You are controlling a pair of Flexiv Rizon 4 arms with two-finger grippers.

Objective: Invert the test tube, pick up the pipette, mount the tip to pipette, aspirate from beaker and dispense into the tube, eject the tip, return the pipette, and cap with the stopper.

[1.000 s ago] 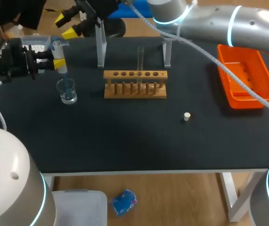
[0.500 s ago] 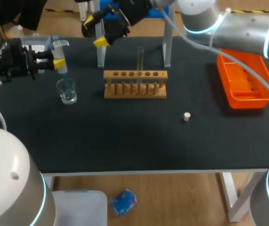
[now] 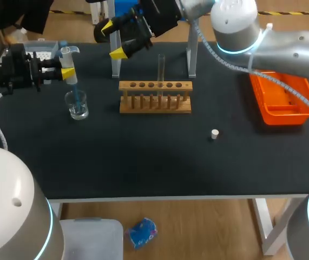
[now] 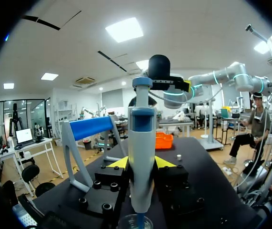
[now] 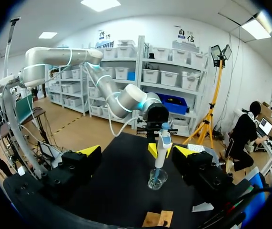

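- Currently, at the left, the left gripper [image 3: 66, 71] clamps the white-and-blue pipette [image 4: 141, 143], its tip dipped in the small clear glass beaker [image 3: 79, 108]; I judge it is aspirating.
- Mid-table, the right gripper [image 3: 114, 39] hangs spread and empty beyond the wooden rack [image 3: 155, 98], where the clear glass test tube [image 3: 161, 67] stands upright.
- Rightward, the small white stopper [image 3: 214, 134] lies unused on the table; dispensing, ejecting, returning and capping remain.

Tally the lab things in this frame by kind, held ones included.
pipette: 1
beaker: 1
test tube: 1
tube rack: 1
stopper: 1
tip box: 1
pipette stand: 1
orange tray: 1
Total: 8
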